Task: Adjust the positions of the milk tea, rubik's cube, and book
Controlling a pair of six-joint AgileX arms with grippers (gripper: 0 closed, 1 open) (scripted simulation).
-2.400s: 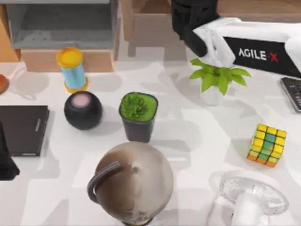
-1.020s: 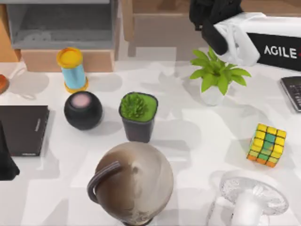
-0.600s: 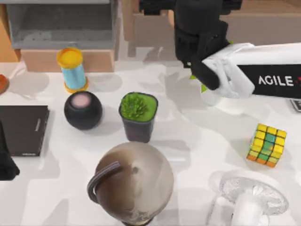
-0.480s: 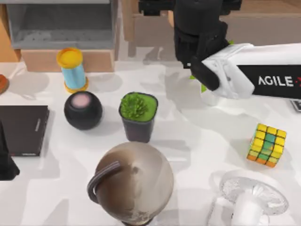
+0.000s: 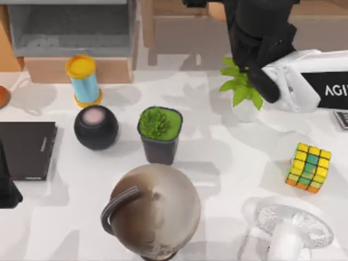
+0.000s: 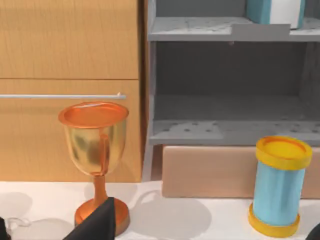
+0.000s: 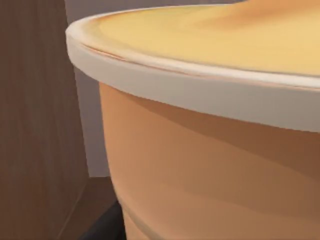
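- White tabletop [image 5: 228, 157] is carrying the clutter: rubik's cube [image 5: 309, 167] is sitting near the right edge. Milk tea is standing in the back shelf.
- I am holding my right gripper [image 5: 260, 46] at the milk tea in the back shelf; finger spread I cannot tell.
- White arm casing is showing the letters "AGI".
- Left arm is sitting parked at the left edge.

You see a brightly, evenly lit scene. Soft overlapping grey shadows spread across the white table [image 5: 228, 157] in the top view, most falling to the left of each object. The orange tub [image 7: 215, 150] at the right wrist camera looks smooth and softly blurred.
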